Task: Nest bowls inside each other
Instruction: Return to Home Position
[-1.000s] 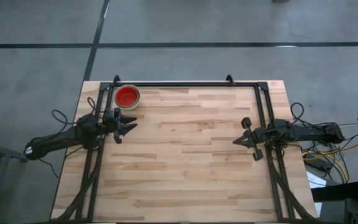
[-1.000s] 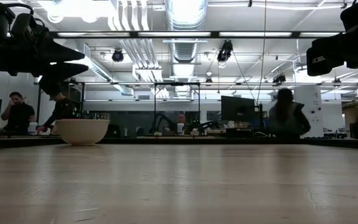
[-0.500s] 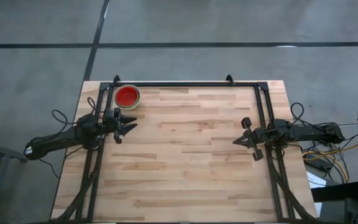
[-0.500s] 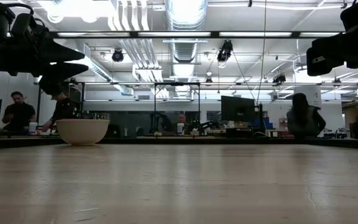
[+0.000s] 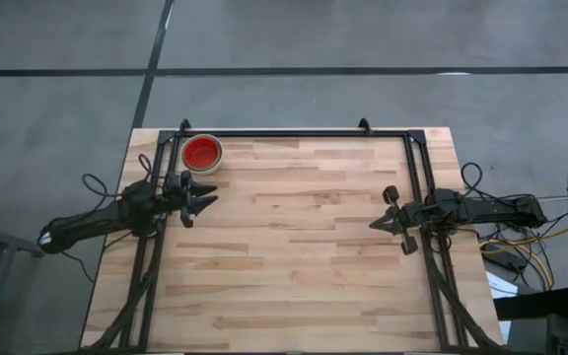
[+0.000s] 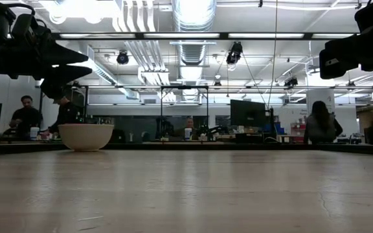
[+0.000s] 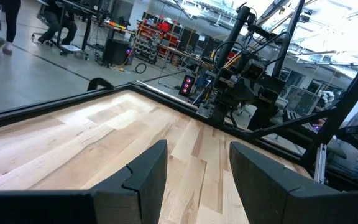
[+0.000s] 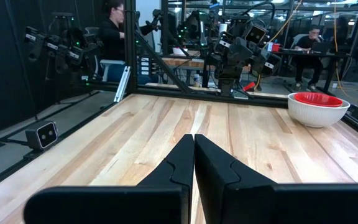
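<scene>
The bowls show as one stack at the table's far left corner: a grey-white bowl resting on its base, with a red bowl nested in it, its rim showing just above the white one. My left gripper hovers level and open at the table's left edge, a little nearer than the stack, with nothing between its fingers. My right gripper hovers level at the right edge, its fingers shut together on nothing.
A black frame rail runs along the far edge and down both sides of the table. Bare wood lies between the two arms. A small camera block sits beside the table. People move in the room beyond.
</scene>
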